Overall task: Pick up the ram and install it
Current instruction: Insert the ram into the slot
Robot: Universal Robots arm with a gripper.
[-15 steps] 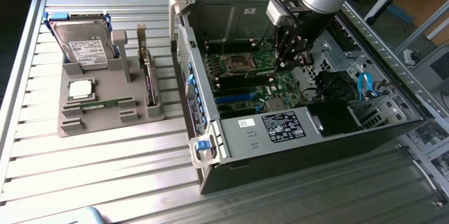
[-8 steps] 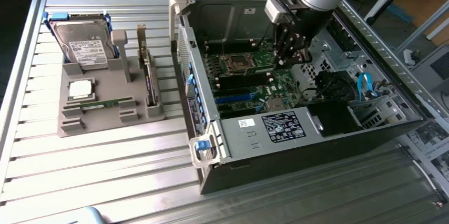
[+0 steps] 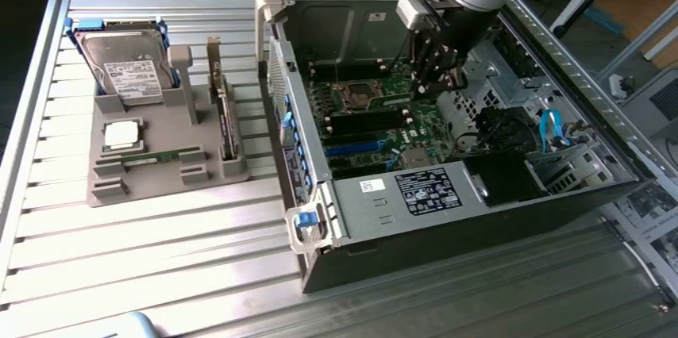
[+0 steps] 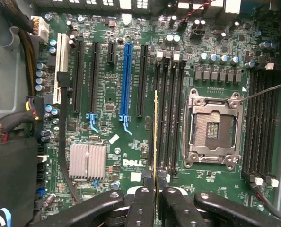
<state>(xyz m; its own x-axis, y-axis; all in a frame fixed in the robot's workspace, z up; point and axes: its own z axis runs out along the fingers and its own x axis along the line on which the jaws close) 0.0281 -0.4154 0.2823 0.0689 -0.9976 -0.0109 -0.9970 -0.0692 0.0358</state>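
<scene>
Inside the open computer case (image 3: 317,219) | gripper (image 4: 156,182) closed on the ram (image 4: 155,132), the thin stick seen edge-on between its fingers (image 4: 143,201) | ram held over the motherboard (image 4: 117,142), just beside the memory slots (image 4: 171,113) | empty CPU socket (image 4: 211,127) beyond them

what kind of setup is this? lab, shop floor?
Likely a robotics lab or test cell for PC assembly: an open PC case lies on a slatted aluminium table, a grey fixture holds loose parts such as a hard drive, and the arm's tool works inside the case.
</scene>
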